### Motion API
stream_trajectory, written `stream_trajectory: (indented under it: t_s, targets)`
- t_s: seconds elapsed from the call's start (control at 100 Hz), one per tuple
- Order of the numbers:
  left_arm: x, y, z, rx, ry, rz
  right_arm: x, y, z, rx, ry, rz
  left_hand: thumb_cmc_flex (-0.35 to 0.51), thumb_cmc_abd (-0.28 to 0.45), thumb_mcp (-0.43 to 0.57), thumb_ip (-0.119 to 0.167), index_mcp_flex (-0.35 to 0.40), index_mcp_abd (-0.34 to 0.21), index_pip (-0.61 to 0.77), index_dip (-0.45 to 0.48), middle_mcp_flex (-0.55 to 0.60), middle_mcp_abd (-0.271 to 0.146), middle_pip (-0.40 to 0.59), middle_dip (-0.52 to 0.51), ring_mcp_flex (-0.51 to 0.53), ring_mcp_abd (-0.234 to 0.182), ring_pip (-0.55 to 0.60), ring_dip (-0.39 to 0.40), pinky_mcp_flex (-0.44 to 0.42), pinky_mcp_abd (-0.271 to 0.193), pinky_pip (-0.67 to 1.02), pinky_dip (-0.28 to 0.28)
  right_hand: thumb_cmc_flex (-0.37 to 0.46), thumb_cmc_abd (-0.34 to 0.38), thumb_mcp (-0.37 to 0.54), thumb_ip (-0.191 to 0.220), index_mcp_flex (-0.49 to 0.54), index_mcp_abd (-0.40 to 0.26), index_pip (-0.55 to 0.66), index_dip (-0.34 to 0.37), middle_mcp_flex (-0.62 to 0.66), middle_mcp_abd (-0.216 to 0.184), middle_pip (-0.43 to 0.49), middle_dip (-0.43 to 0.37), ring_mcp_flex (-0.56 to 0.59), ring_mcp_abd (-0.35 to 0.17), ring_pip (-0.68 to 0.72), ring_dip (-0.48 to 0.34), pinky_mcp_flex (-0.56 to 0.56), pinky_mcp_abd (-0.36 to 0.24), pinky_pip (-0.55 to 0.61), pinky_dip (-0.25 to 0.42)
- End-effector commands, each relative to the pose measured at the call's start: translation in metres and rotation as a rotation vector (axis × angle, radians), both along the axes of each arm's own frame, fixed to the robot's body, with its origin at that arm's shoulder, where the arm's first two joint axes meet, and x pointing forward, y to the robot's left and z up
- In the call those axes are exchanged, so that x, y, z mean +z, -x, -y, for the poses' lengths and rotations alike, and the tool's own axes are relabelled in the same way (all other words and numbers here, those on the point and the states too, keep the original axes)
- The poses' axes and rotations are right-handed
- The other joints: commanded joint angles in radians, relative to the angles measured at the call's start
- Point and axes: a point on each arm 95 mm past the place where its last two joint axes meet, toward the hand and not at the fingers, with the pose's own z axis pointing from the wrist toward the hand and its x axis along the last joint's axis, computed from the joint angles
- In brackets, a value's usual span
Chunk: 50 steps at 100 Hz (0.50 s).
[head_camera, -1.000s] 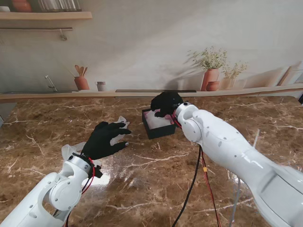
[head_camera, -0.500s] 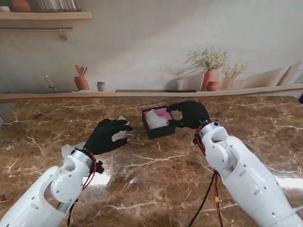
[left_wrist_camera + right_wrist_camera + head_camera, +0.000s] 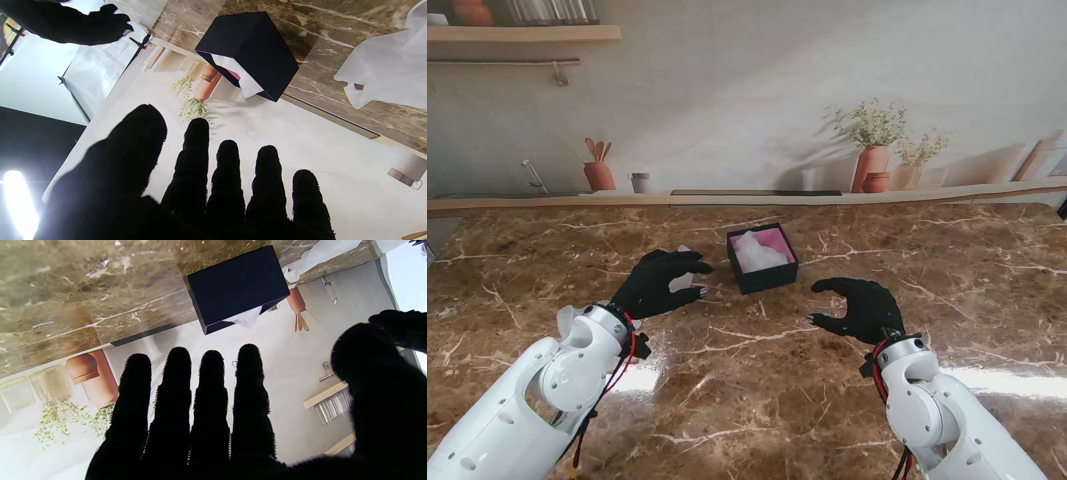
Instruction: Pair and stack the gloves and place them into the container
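One thin white glove (image 3: 685, 283) left, frame centre-left, under spread empty left hand (image 3: 659, 284). Looks floppy, light, slippery; pinch bunched edge. Right hand (image 3: 857, 309) splayed, empty. Container (image 3: 762, 258) part-filled.

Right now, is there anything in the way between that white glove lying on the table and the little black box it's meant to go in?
Nothing visible. The white glove lies left of the black box with only bare marble between them. The left robot hand hovers partly over the glove.
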Motion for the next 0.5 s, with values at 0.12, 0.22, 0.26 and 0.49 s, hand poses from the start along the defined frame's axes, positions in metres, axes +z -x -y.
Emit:
stream_trajectory:
  t_s: [0.12, 0.22, 0.26, 0.49]
  targets:
    - [0.008, -0.025, -0.012, 0.021, -0.064, -0.044, -0.010, 0.009, 0.000, 0.020, -0.006, -0.031, 0.002, 0.017, -0.031, 0.027, -0.051, -0.004, -0.019, -0.014, -0.061, -0.015, -0.009, 0.000, -0.035, -0.041, -0.014, -0.008, 0.002, 0.033, 0.087, -0.011, -0.055, 0.015, -0.007, 0.043, -0.018, 0.001, -0.009, -0.012, -0.017, 0.003, -0.006, -0.022, -0.034, -0.005, -0.005, -0.032, -0.016, -0.024, -0.023, -0.028]
    - [0.013, -0.038, -0.020, 0.031, -0.114, -0.083, -0.012, 0.009, 0.001, 0.016, -0.017, -0.035, 0.000, 0.008, -0.030, 0.027, -0.067, -0.009, -0.026, -0.017, -0.074, -0.018, -0.008, 0.001, -0.041, -0.041, -0.014, -0.008, 0.000, 0.041, 0.096, -0.028, -0.051, 0.018, -0.006, 0.042, -0.014, -0.001, -0.005, -0.011, -0.014, 0.007, -0.003, -0.022, -0.033, 0.001, -0.002, -0.032, -0.017, -0.020, -0.021, -0.028]
    - [0.014, -0.043, -0.025, 0.037, -0.138, -0.097, -0.013, 0.009, 0.002, 0.016, -0.022, -0.037, -0.001, 0.006, -0.028, 0.027, -0.076, -0.010, -0.031, -0.019, -0.077, -0.020, -0.007, 0.002, -0.043, -0.042, -0.015, -0.008, -0.001, 0.039, 0.099, -0.035, -0.048, 0.019, -0.005, 0.042, -0.013, 0.000, -0.004, -0.010, -0.013, 0.006, -0.002, -0.022, -0.033, 0.003, -0.001, -0.031, -0.017, -0.017, -0.020, -0.027]
    - [0.014, -0.074, -0.051, 0.112, -0.247, -0.162, -0.017, 0.006, 0.002, 0.022, -0.034, -0.055, -0.005, -0.020, 0.013, 0.025, -0.130, -0.018, -0.072, -0.041, -0.115, -0.019, -0.008, 0.002, -0.046, -0.045, -0.008, -0.005, 0.001, -0.001, 0.140, -0.076, -0.041, 0.024, -0.001, 0.039, -0.008, -0.001, 0.002, -0.006, -0.006, 0.008, 0.005, -0.018, -0.026, 0.008, 0.009, -0.025, -0.012, -0.006, -0.009, -0.022]
